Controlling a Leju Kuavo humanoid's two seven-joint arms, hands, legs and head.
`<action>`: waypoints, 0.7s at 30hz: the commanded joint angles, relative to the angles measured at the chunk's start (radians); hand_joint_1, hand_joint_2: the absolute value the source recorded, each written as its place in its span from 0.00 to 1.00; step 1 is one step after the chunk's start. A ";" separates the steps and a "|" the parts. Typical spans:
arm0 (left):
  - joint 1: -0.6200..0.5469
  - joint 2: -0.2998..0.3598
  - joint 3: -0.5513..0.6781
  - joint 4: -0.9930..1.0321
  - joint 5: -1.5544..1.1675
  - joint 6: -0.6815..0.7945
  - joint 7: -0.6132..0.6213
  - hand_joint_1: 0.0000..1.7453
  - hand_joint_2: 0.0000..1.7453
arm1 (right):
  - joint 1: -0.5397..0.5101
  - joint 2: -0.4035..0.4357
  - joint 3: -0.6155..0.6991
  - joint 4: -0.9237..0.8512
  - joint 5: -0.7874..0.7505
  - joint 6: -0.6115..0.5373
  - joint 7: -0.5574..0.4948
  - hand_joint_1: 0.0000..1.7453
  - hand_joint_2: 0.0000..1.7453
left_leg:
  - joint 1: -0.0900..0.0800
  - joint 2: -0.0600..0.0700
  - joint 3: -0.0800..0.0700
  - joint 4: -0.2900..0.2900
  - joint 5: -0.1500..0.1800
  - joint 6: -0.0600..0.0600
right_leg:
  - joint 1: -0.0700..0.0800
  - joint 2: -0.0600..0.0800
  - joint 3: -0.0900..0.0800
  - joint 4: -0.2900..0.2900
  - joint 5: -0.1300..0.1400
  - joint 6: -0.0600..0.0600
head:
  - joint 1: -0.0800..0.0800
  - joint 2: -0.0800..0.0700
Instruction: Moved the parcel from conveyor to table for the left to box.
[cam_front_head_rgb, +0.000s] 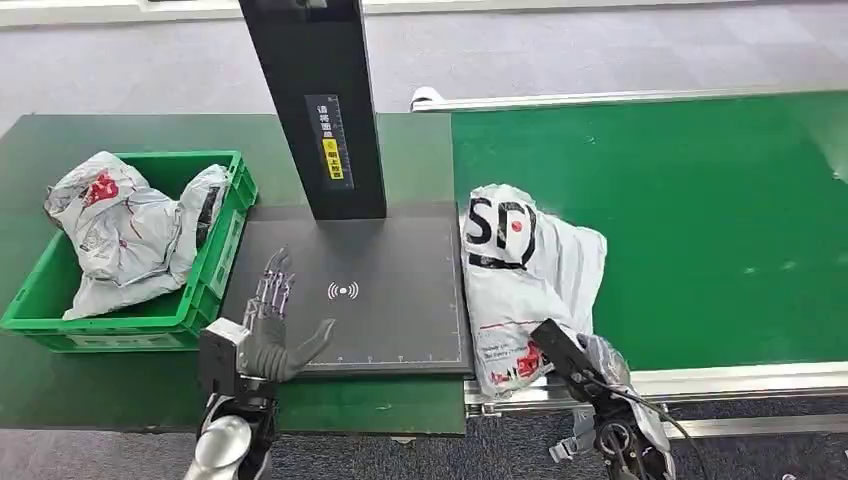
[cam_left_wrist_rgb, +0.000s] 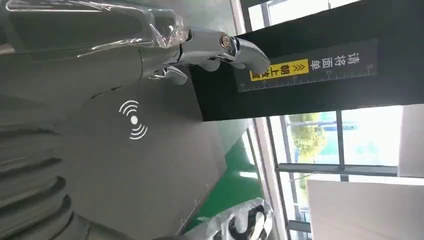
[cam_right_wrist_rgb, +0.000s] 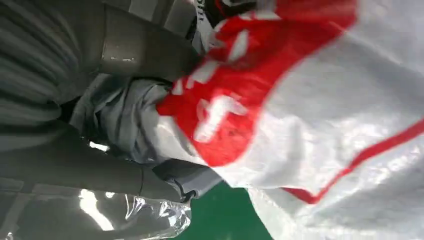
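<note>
Right hand (cam_right_wrist_rgb: 125, 125): closed on the near edge of the parcel (cam_front_head_rgb: 525, 275); bag material bunched between thumb and fingers.
Left hand (cam_front_head_rgb: 268, 335): open, fingers spread, holding nothing; positioned over the near left corner of the scanner pad (cam_front_head_rgb: 400, 290).
Parcel: white bag with red and black print, lying on the green conveyor (cam_front_head_rgb: 700, 220), touching the scanner pad's right edge.
Green crate (cam_front_head_rgb: 215, 265): left of the pad, on the dark table (cam_front_head_rgb: 60, 135); contains other bagged parcels (cam_front_head_rgb: 125, 235).

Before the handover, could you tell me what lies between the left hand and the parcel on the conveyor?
In the head view, bare dark scanner pad separates the left hand from the parcel.
</note>
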 joint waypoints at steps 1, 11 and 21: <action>0.033 0.008 0.043 -0.029 0.000 0.022 0.000 0.00 1.00 | 0.022 0.027 -0.060 -0.176 -0.224 -0.083 -0.197 1.00 1.00 | -0.001 0.001 -0.001 -0.001 0.001 0.000 | -0.001 0.001 -0.002 0.000 0.000 0.000 | 0.000 0.000; 0.010 -0.018 0.066 0.014 0.035 0.149 -0.061 0.00 1.00 | 0.121 0.106 -0.162 -0.436 -0.749 -0.077 -0.580 1.00 1.00 | -0.001 -0.002 -0.001 -0.001 0.001 0.000 | 0.000 -0.002 -0.002 -0.001 0.000 0.000 | 0.000 0.000; 0.059 -0.018 0.068 -0.147 0.006 0.473 -0.229 0.00 1.00 | 0.098 0.042 0.125 -0.412 -0.202 -0.120 -0.547 1.00 1.00 | 0.000 0.006 -0.002 -0.001 0.000 0.000 | 0.000 0.005 -0.004 -0.001 0.002 0.000 | 0.000 0.000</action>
